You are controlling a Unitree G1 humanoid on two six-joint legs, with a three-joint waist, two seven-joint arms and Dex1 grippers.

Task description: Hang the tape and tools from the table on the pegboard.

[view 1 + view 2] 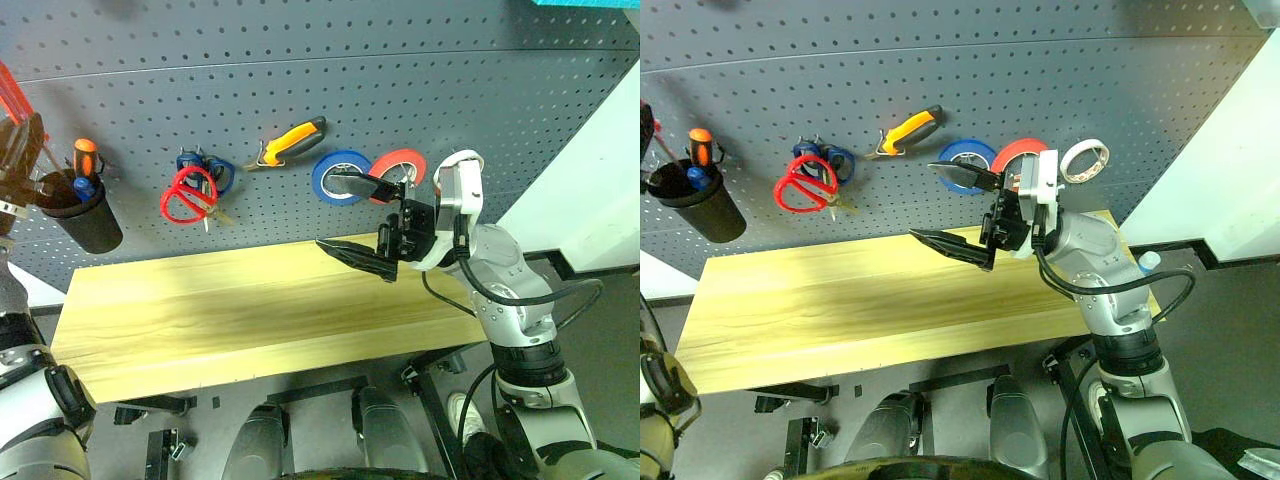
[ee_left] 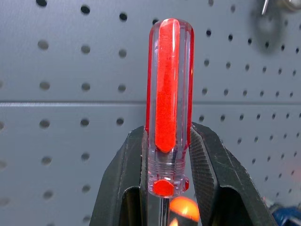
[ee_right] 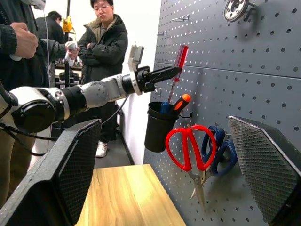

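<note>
Pegboard (image 1: 420,80) fills the wall behind my worktop (image 1: 250,300) in the left eye view. Hung on it in a row above the worktop's far edge I see red-handled scissors (image 1: 187,196) over blue-handled scissors (image 1: 215,172), orange-and-black pliers (image 1: 290,140), a blue roll (image 1: 335,180) and a red roll (image 1: 400,165). A black cup (image 1: 80,215) hangs off the board past the worktop's far left corner, with an orange-and-black-handled tool and a blue-handled one (image 1: 84,165) standing in it. My right hand (image 1: 355,215) hovers over the far right part of the worktop, its fingers spread wide with nothing between them.

From the right eye view, the whitish tape (image 1: 1085,160) shows on the board beside the red roll, above the worktop's far right corner. The worktop's planks are bare.

Seen from the left wrist view, my left hand (image 2: 167,155) pinches the clear red-cored handle of the red-handled screwdriver (image 2: 168,94) near its base, handle end up, close in front of the pegboard holes.

Across the right wrist view, the left hand holds that screwdriver just above the black cup, shaft pointing down at the cup's mouth. The two scissors hang beside the cup, nearer the camera. Three people (image 3: 106,52) stand beyond the worktop's left end, one with arms folded.
</note>
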